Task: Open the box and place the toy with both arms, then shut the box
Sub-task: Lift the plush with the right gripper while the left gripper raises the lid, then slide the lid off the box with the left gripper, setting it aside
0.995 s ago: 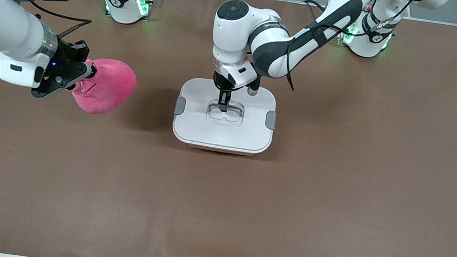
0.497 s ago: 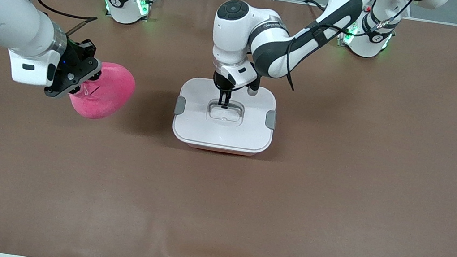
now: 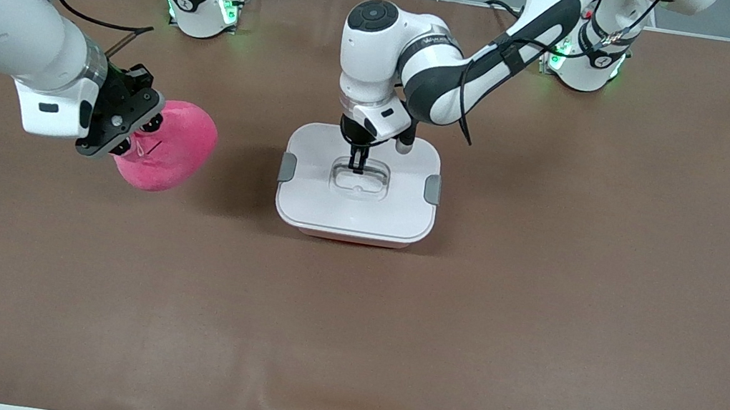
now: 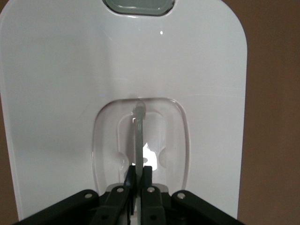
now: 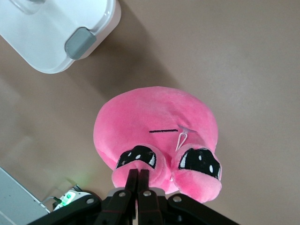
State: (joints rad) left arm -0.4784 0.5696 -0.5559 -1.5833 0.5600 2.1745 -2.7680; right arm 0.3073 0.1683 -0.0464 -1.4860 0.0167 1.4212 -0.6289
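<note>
The box [image 3: 354,214] sits mid-table with its white lid [image 3: 315,154] on and grey side clips [image 3: 288,168]. My left gripper [image 3: 357,164] stands over the lid's middle, shut on the clear handle [image 4: 139,136], which stands raised from its recess. The pink plush toy [image 3: 171,147] hangs in my right gripper [image 3: 137,131], which is shut on a fold near its dark eye marks [image 5: 136,157], above the table toward the right arm's end. In the right wrist view the toy [image 5: 154,122] fills the middle and a corner of the box [image 5: 61,37] shows.
The brown table mat [image 3: 539,296] spreads around the box. The arm bases [image 3: 203,3] stand at the table's edge farthest from the front camera.
My right gripper has carried the toy a little toward the box. My left gripper has closed on the lid's handle and stays there.
</note>
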